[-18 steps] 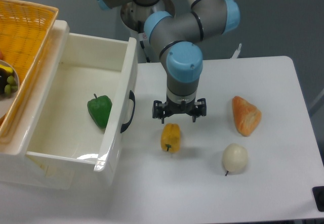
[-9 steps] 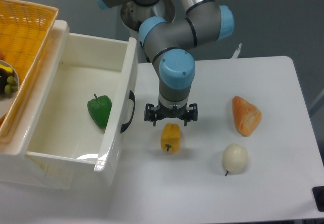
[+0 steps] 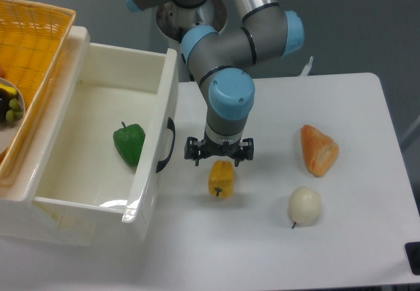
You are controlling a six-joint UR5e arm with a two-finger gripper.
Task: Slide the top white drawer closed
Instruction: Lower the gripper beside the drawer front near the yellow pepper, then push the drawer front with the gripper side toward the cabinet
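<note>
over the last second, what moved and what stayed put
The gripper slid left toward the top white drawer and now hangs open just above the yellow pepper, gripping nothing. The drawer is as far open as before, green pepper inside; the table items have not shifted.

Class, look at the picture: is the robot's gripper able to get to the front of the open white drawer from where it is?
Probably yes. The gripper hangs just right of the drawer front, with only bare table between them. The yellow pepper lies nearer the camera, off that path.
</note>
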